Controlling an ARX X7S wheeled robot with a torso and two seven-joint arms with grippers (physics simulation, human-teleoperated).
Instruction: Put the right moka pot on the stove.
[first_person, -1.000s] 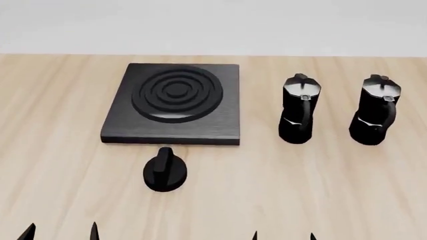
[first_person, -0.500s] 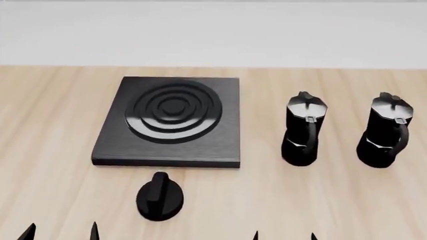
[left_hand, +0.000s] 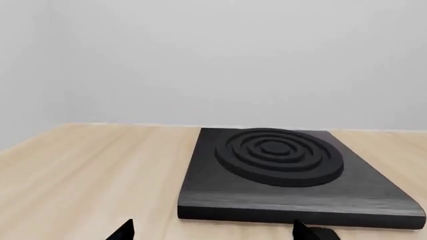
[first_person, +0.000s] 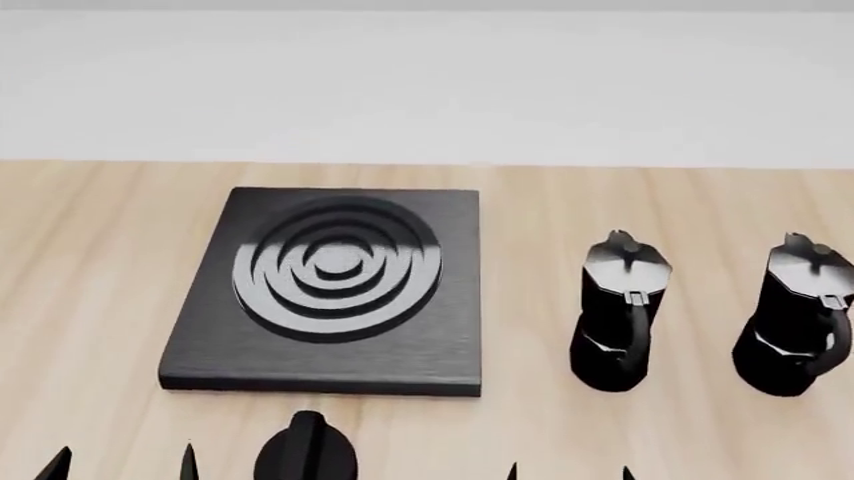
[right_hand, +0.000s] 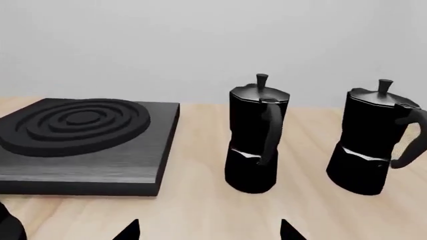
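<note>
A: Start close in. What are the arms doing?

B: Only the fingertips of each show along the near edge of the head view. The left gripper (first_person: 123, 462) and the right gripper (first_person: 569, 470) both have their jaws spread apart with nothing between them, hovering low over the near part of the desk (first_person: 94, 300).

A: And just past them?

B: A small round black knob (first_person: 306, 455) sits on the wood just in front of the stove (first_person: 327, 355), the black slab with the ringed burner (first_person: 336, 265). The burner is bare; nothing rests on it.

A: Where is the pot we want?

B: Off to the right of the stove stand two upright pots. The nearer to the stove is the left moka pot (first_person: 618, 315); the right moka pot (first_person: 798, 320) stands beyond it toward the desk's right side, close to the frame edge, handle facing the robot. In the right wrist view it shows as well, partly cut off.

A: So how far along?

B: By my reading, barely begun. The pot is untouched on the desk, well apart from the stove. Reaching, gripping, lifting across past its twin and setting down on the burner all remain.
</note>
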